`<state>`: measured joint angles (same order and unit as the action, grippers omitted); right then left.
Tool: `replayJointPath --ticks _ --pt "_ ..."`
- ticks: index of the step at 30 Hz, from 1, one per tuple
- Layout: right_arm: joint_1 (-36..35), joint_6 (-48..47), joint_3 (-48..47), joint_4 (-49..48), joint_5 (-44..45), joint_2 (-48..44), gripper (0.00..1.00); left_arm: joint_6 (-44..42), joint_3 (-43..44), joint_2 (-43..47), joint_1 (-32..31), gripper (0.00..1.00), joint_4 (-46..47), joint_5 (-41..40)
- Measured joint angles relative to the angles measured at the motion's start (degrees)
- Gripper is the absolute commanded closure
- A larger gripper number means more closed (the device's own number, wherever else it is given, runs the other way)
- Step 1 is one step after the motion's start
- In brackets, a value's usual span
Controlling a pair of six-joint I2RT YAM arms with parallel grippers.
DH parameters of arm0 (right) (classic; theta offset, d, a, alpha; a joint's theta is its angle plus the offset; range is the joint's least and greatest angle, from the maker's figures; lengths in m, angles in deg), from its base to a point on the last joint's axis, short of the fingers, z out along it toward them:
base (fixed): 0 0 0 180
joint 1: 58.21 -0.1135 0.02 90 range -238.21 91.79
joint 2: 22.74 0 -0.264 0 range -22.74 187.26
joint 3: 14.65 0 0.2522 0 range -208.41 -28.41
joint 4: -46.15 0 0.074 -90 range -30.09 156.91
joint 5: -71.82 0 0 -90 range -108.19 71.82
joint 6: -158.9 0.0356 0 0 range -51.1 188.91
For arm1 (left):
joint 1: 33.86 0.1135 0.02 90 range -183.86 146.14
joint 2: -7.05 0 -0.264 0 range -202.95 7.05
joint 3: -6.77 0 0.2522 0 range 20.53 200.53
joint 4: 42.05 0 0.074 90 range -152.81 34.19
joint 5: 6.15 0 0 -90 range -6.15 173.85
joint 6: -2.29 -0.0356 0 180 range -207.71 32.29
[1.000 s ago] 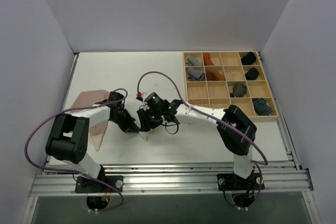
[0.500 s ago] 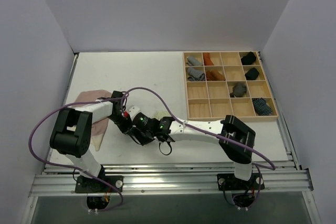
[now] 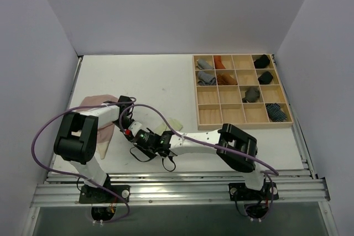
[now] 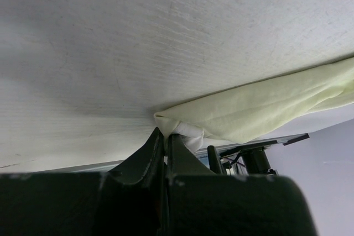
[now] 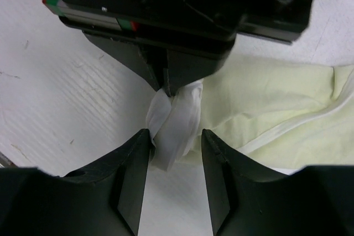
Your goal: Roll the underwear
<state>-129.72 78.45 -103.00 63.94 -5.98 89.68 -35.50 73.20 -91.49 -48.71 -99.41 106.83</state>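
Observation:
The pale yellow-green underwear (image 3: 171, 124) lies stretched on the white table, right of both grippers. My left gripper (image 4: 165, 134) is shut on its bunched whitish corner (image 5: 174, 117), and the cloth (image 4: 260, 103) trails away to the right. My right gripper (image 5: 176, 136) faces the left one head-on, open, with that pinched corner between its fingers; its left pad (image 5: 138, 147) touches the cloth. From above the two grippers meet at about (image 3: 138, 132), and the grip itself is hidden under the wrists. The dusty pink underwear (image 3: 94, 104) lies flat, partly beneath the left arm.
A wooden compartment tray (image 3: 194, 89) stands at the back right. It holds grey rolls (image 3: 204, 64), a rust roll (image 3: 221, 62), black rolls (image 3: 261, 60) and a blue-striped roll (image 3: 275, 113). The metal rail (image 3: 177, 192) runs along the near edge. Purple cables loop over both arms.
My right arm has moved down and slightly toward the near edge, its gripper still next to the left one. The yellow-green cloth now shows stretched out to their right. The left gripper stayed shut.

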Motion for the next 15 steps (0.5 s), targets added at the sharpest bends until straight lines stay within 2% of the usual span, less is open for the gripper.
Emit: replayJointPath --ticks 15 --pt "-0.2 -2.4 -1.9 0.0 0.9 2.2 0.62 0.0 0.2 -0.1 0.0 0.98 -0.6 -0.5"
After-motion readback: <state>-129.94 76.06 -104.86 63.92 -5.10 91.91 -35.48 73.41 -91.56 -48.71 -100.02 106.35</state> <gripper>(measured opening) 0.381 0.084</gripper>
